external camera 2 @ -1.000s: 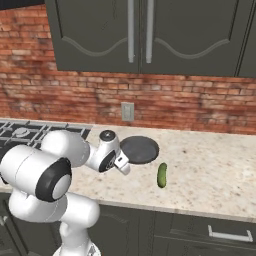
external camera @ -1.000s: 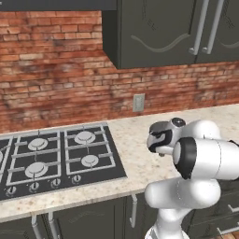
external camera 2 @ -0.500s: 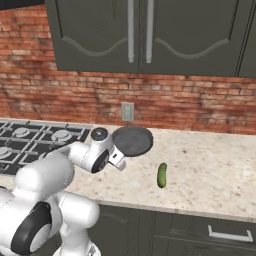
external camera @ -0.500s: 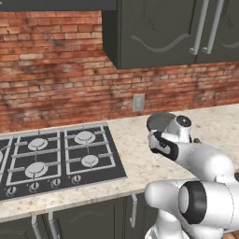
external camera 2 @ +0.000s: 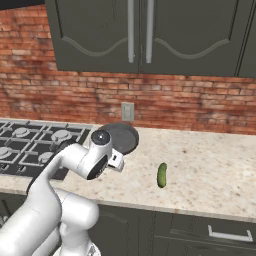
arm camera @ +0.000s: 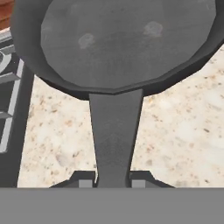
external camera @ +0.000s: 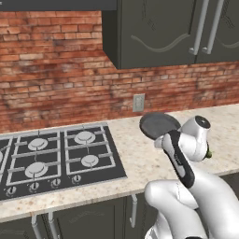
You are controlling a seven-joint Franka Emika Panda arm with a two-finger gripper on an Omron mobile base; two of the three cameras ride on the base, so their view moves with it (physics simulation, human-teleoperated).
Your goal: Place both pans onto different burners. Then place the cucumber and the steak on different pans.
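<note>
My gripper (arm camera: 113,180) is shut on the handle of a dark grey pan (arm camera: 127,41), and the pan hangs level just above the counter. The left base view shows this pan (external camera: 158,125) to the right of the cooktop, with the gripper (external camera: 162,141) at its near side. From the right base view the pan (external camera 2: 120,138) sits ahead of the gripper (external camera 2: 116,161), beside the burners (external camera 2: 55,136). The cooktop's burners (external camera: 85,137) are bare. A green cucumber (external camera 2: 162,175) lies on the counter to the pan's right. The steak is out of view.
A speckled beige counter (external camera 2: 210,165) runs along a brick wall with a socket (external camera: 138,102). Dark cabinets (external camera 2: 140,35) hang above. The cooktop's edge (arm camera: 11,131) shows at the left of the hand view.
The pan has risen off the counter in my grip and moved left toward the cooktop. The arm has swung and its elbow has drawn back. The cucumber has stayed put.
</note>
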